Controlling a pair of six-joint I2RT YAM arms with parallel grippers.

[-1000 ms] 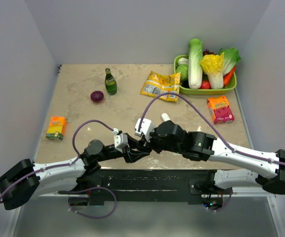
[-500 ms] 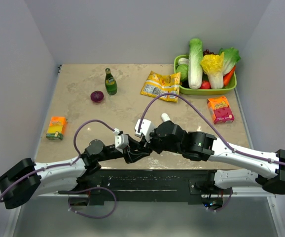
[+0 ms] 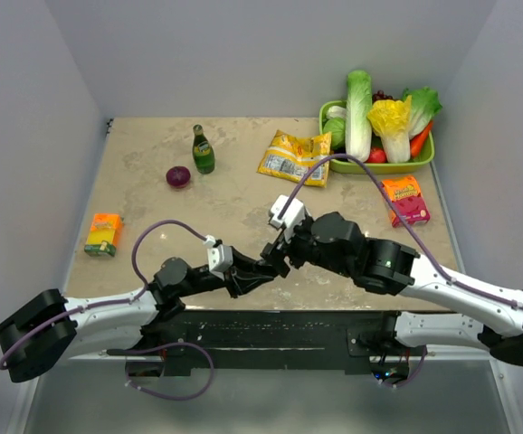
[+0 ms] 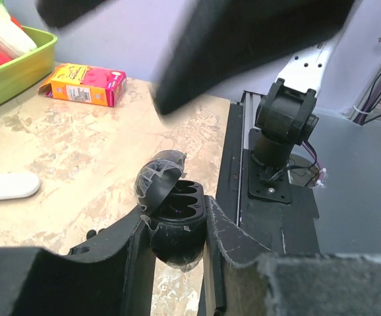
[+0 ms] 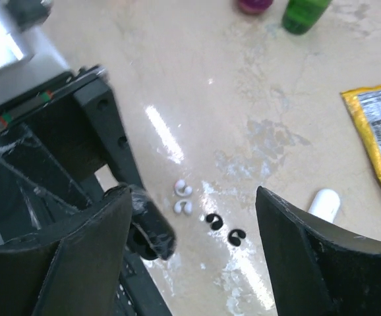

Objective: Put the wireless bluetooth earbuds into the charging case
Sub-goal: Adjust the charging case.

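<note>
Top: left end effector (image 3: 266, 267), right end effector (image 3: 277, 250) close together, collision risk | left wrist: left clamps open black plastic charging case (image 4: 171, 220), may twist loose | right wrist: right gapes empty above tiny glossy white plastic earbuds (image 5: 182, 189), pinch may flick them

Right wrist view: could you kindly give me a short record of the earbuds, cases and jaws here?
white earbuds: two, loose on the table
black earbuds: two, loose beside the white pair
white case: lying on the table, apart
black case: open, clamped in the left gripper
right gripper: jaws open, empty
</note>
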